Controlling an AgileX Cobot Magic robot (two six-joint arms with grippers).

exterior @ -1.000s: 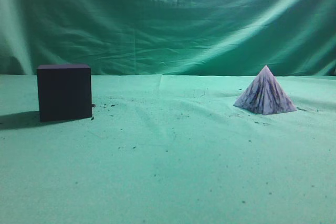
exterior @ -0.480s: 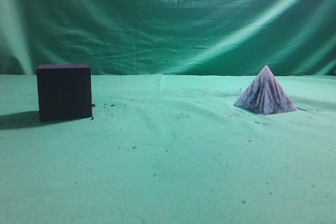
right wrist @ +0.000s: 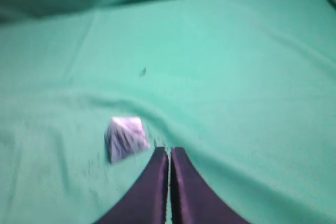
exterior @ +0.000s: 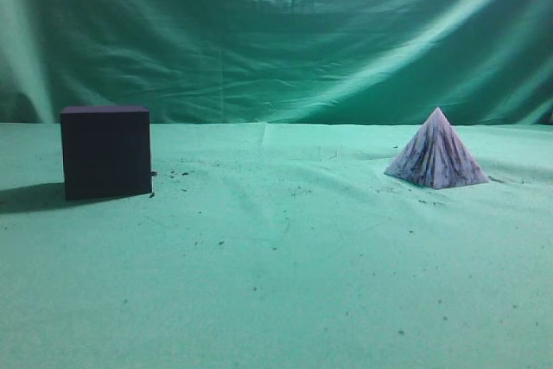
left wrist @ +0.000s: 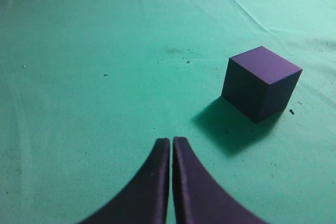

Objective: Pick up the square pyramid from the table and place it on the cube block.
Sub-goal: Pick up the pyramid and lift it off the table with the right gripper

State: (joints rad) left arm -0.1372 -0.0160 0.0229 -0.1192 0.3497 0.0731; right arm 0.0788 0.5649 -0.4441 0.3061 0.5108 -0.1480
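Note:
The square pyramid (exterior: 436, 155), pale lilac with dark streaks, stands upright on the green table (exterior: 285, 265) at the right. It also shows blurred in the right wrist view (right wrist: 126, 137), just left of my right gripper (right wrist: 169, 151), which is shut and empty above the cloth. The dark purple cube block (exterior: 105, 152) stands at the left. In the left wrist view the cube block (left wrist: 261, 82) lies ahead and to the right of my left gripper (left wrist: 171, 141), which is shut and empty. Neither gripper shows in the exterior view.
A wrinkled green backdrop (exterior: 276, 32) hangs behind the table. Dark crumbs (exterior: 177, 174) are scattered on the cloth near the cube and in the middle. A cloth fold (right wrist: 173, 119) runs past the pyramid.

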